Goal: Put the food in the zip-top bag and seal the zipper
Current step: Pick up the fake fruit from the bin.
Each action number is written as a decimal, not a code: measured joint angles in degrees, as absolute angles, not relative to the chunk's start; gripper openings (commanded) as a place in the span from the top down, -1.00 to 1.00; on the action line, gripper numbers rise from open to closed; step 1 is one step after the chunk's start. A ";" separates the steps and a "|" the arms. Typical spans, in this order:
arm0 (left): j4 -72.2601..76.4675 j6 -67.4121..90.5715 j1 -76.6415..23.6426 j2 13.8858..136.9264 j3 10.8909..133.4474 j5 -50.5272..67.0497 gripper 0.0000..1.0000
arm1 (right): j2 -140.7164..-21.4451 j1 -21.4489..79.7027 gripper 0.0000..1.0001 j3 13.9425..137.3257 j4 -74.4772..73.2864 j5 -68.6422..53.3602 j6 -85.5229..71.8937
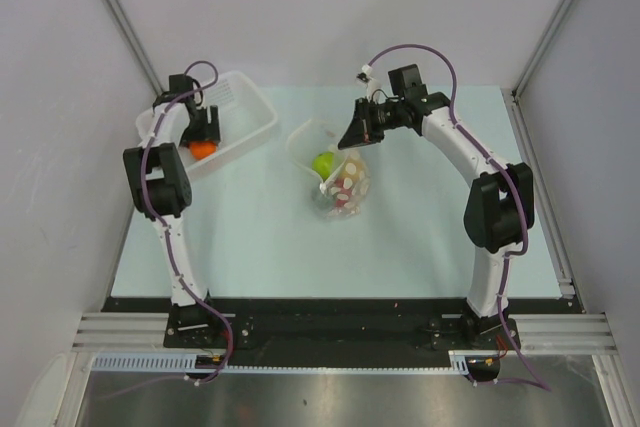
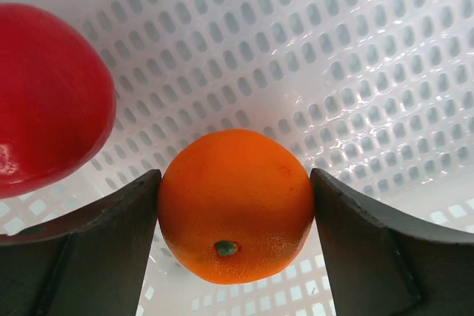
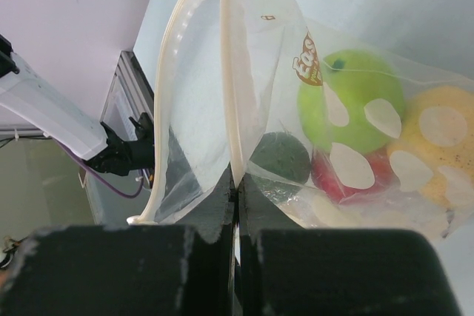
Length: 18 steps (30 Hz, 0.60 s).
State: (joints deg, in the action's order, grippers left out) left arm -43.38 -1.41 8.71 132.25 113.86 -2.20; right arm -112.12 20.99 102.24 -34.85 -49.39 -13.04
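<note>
My left gripper [image 1: 203, 135] is inside the white basket, shut on the orange toy fruit [image 2: 233, 205]; both fingers press its sides. The orange also shows in the top view [image 1: 203, 148]. A red toy fruit [image 2: 44, 98] lies beside it to the left. My right gripper [image 1: 355, 133] is shut on one pale zipper strip [image 3: 231, 72] of the clear dotted bag [image 1: 338, 182] and holds that edge up. The bag's mouth gapes open, the other strip [image 3: 167, 94] standing apart. Inside the bag are a green fruit [image 3: 352, 101], a red piece [image 3: 333, 175], a yellow one [image 3: 444, 131] and a dark green one [image 3: 280, 157].
The white perforated basket [image 1: 250, 112] stands at the back left of the pale table [image 1: 300, 257]. Grey walls close in on the left, the back and the right. The arm bases sit on the rail at the near edge.
</note>
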 measured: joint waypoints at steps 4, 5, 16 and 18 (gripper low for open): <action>-43.00 -1.50 8.32 131.11 114.10 0.21 -0.40 | -112.12 20.99 1.00 102.26 -34.83 -49.39 -13.02; -43.09 -1.58 8.29 130.32 114.10 1.32 -0.38 | -112.12 20.99 1.00 102.26 -34.83 -49.39 -13.02; -41.47 -1.43 -4.23 106.96 113.75 19.09 -0.36 | -112.12 21.04 1.00 102.26 -34.76 -49.41 -13.02; -39.90 -1.43 -9.39 102.91 112.22 22.22 -0.38 | -112.12 21.10 1.00 102.26 -34.61 -49.45 -13.02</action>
State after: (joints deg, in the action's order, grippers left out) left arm -39.90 -1.43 -9.39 102.91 112.22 22.22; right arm -112.12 21.10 102.26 -34.61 -49.45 -13.02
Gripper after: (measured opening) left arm 0.783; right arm 0.010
